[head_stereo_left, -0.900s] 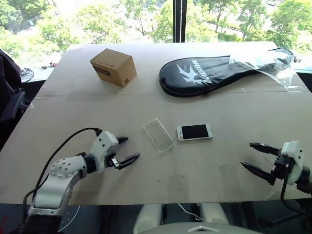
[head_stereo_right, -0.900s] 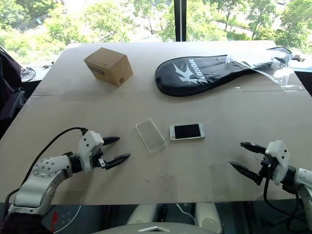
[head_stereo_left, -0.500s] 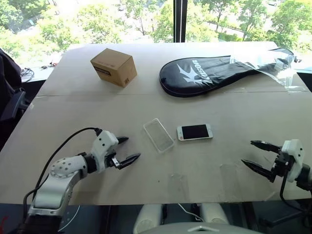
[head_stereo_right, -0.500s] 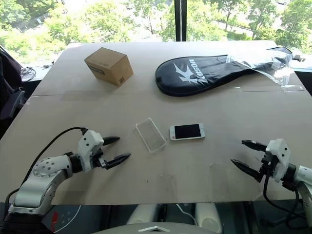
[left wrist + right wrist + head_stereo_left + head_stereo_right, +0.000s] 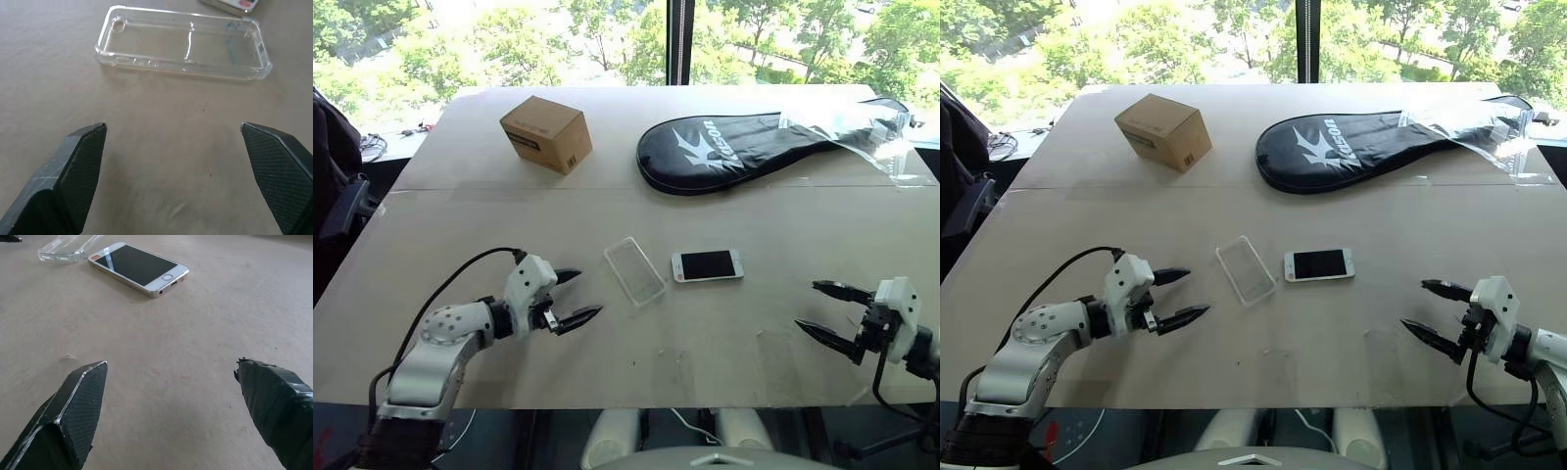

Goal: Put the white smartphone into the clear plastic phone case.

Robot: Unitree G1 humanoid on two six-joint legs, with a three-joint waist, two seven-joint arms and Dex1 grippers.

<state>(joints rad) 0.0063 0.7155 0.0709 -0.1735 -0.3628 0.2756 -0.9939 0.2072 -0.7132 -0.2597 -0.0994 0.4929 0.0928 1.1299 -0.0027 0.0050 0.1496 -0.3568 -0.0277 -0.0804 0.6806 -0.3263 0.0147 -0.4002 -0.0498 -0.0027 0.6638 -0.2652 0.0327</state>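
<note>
White smartphone (image 5: 706,265) between end effectors, beside clear case (image 5: 633,271).

You had a wide beige table (image 5: 460,225) with the small white smartphone (image 5: 706,265) lying flat, screen up, just beside the clear plastic phone case (image 5: 633,271) near the middle. Toward the far edge sat a brown cardboard box (image 5: 546,134) and a black racket cover (image 5: 734,152), with a crinkled clear plastic wrapper (image 5: 857,132) overlapping the cover's narrow end.
</note>
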